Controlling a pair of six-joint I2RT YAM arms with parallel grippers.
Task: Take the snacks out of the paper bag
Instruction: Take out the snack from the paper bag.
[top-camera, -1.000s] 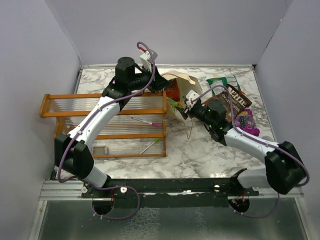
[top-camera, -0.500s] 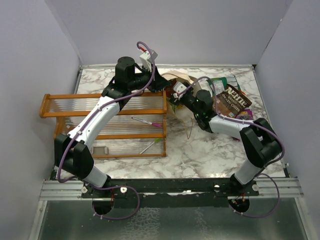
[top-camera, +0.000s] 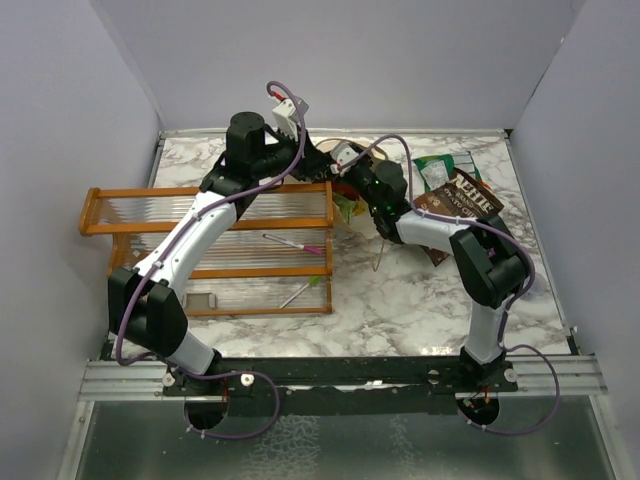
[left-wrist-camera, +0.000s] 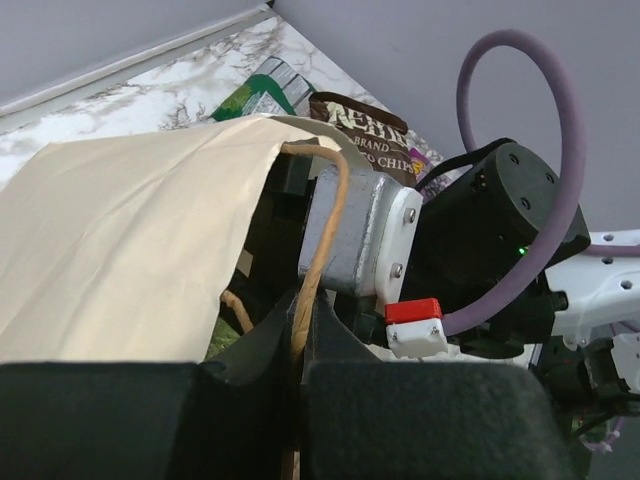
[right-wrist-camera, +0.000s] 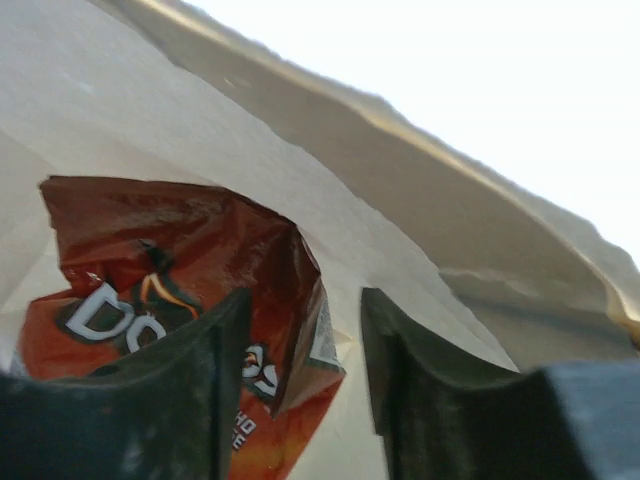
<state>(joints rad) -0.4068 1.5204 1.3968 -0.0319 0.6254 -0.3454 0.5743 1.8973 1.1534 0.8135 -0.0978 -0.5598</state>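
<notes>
The cream paper bag lies on its side at the back of the table, mouth towards the right. My left gripper is shut on its twine handle and holds the mouth up; in the top view it is over the bag. My right gripper is open inside the bag. The edge of a red chip bag lies between its fingers. A dark brown packet and a green-white packet lie on the table at the right. A green-yellow packet also shows inside the bag.
An orange wooden rack with clear slats stands left of the bag, under my left arm. My right arm's wrist fills the bag's mouth. A loose twine loop trails on the marble table. Grey walls close in on three sides.
My right arm has swung left and away from me, from the table's right side, and pushed its gripper into the bag's mouth. My left gripper has kept hold of the handle, barely moving.
</notes>
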